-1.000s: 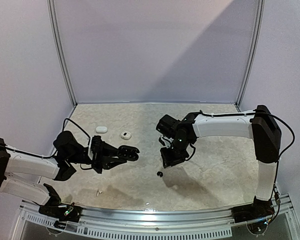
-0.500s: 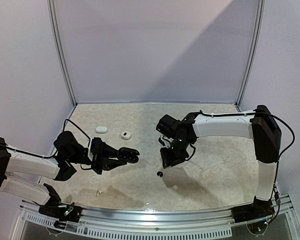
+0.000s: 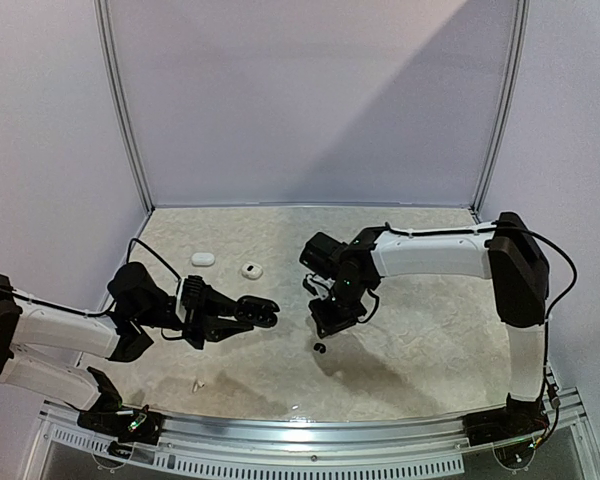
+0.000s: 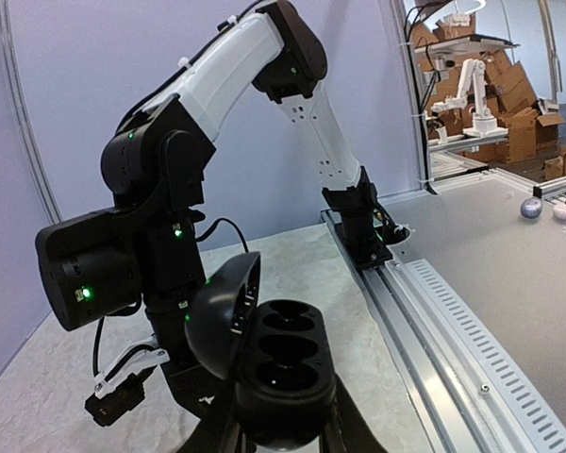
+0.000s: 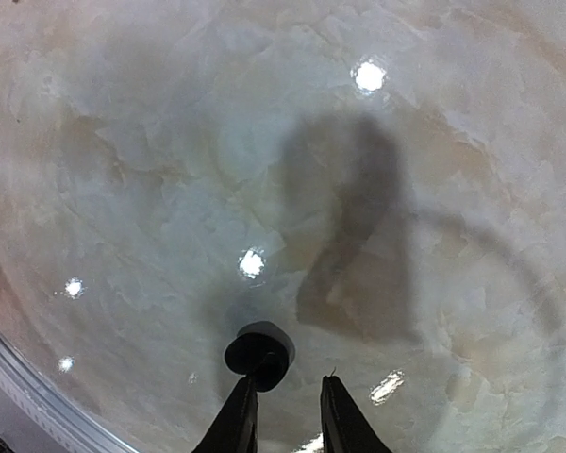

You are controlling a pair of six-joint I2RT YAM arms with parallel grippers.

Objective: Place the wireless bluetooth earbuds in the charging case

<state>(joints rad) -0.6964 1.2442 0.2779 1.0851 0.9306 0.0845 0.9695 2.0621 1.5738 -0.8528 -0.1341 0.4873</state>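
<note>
An open black charging case (image 4: 285, 370), lid (image 4: 219, 316) tipped up to the left and its wells empty, sits in my left gripper (image 4: 278, 436), which is shut on its base. In the top view that case (image 3: 261, 312) hangs over the table's left half. One black earbud (image 5: 258, 355) lies on the table right at the tip of my right gripper's left finger. My right gripper (image 5: 288, 382) points down with a narrow empty gap between its fingers. From above, that earbud (image 3: 319, 348) lies just below my right gripper (image 3: 328, 326).
Two small white cases (image 3: 202, 259) (image 3: 251, 269) rest at the back left of the marbled table (image 3: 430, 330). A tiny white bud (image 3: 197, 384) lies near the front left. A metal rail (image 3: 310, 440) runs along the near edge.
My right arm has shifted left and its jaws have narrowed. The left gripper with the case stayed put.
</note>
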